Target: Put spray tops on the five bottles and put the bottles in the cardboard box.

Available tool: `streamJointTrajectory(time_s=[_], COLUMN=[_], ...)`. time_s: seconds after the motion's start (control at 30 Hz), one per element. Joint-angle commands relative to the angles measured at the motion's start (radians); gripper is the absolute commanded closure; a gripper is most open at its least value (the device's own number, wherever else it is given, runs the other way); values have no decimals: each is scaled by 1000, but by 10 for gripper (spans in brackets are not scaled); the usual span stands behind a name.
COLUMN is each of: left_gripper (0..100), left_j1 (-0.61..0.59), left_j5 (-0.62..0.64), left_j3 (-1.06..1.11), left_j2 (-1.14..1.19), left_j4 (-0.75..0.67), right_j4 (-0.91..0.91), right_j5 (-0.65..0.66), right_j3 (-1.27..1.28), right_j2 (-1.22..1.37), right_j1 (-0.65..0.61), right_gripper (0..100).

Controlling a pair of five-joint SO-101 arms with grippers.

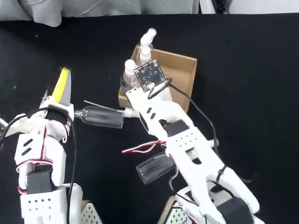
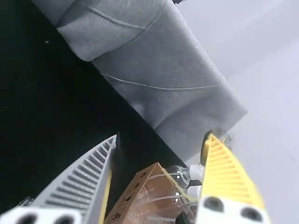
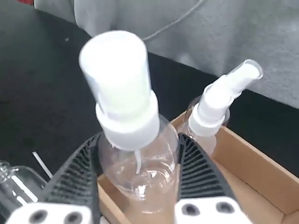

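Cardboard box (image 1: 180, 65) holds capped bottles (image 1: 145, 42); our right gripper (image 3: 138, 142) clamps a sprayer-topped bottle (image 3: 138, 163) at its corner, while our left gripper (image 2: 162, 136) gapes empty near a lying bottle (image 1: 100, 116).

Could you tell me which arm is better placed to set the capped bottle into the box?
Right, I think. The right gripper is shut on the bottle at the edge of the box; the left gripper is open and off to the side, holding nothing.

Black table (image 1: 252, 56), grey cloth (image 1: 117, 5) behind
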Motion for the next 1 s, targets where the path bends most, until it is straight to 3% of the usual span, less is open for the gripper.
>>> streamJointTrajectory(time_s=[0.0,0.23,0.97], left_gripper=[727,727,727], left_j1=[-8,-7,-7], left_j5=[6,6,6], left_j3=[-18,-18,-16], left_j2=[-11,-11,-11], left_j4=[-28,-23,-20], right_j4=[-31,-34,-26], right_j5=[-8,-161,-167], right_j3=[-85,-117,-79], right_j2=[24,81,84], right_j1=[28,35,75], right_gripper=[945,942,942])
